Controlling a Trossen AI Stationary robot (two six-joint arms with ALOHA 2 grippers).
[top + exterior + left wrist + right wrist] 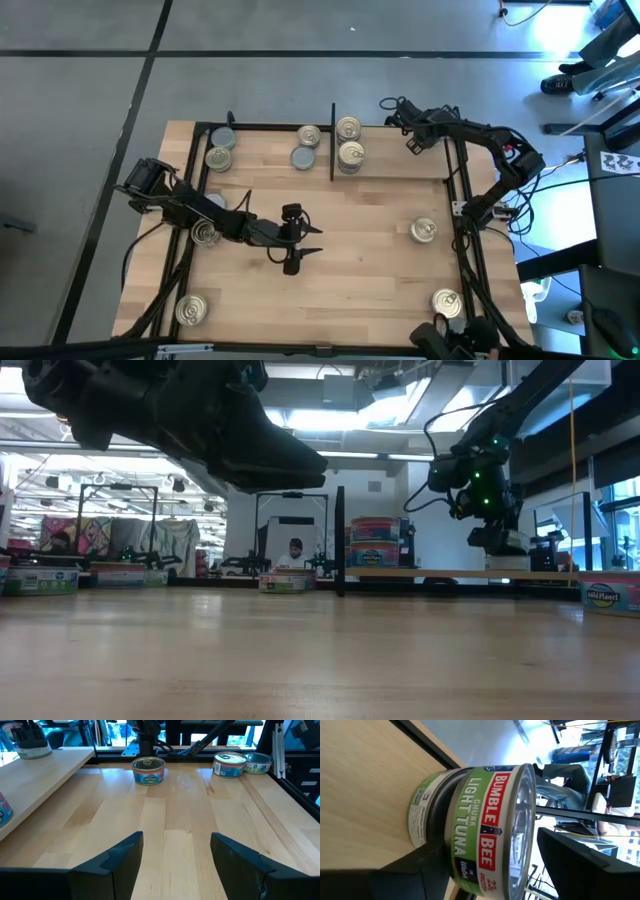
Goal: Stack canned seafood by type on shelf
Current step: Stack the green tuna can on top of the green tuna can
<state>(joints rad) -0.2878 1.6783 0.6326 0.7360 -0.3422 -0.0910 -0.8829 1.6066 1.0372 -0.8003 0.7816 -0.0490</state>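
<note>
**Tuna tin gripped at shelf corner**

A green-labelled tuna tin [475, 825] is clamped in the right gripper [412, 143] above the shelf [400, 165], right of the divider [332, 140]; left gripper [312, 241] hovers mid-table, fingers apart; loose tins [423, 231] lie nearby.

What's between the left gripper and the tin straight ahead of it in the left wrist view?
Nothing: only bare wood tabletop lies between the open left gripper and the blue-label tin, as the left wrist view shows.
</note>
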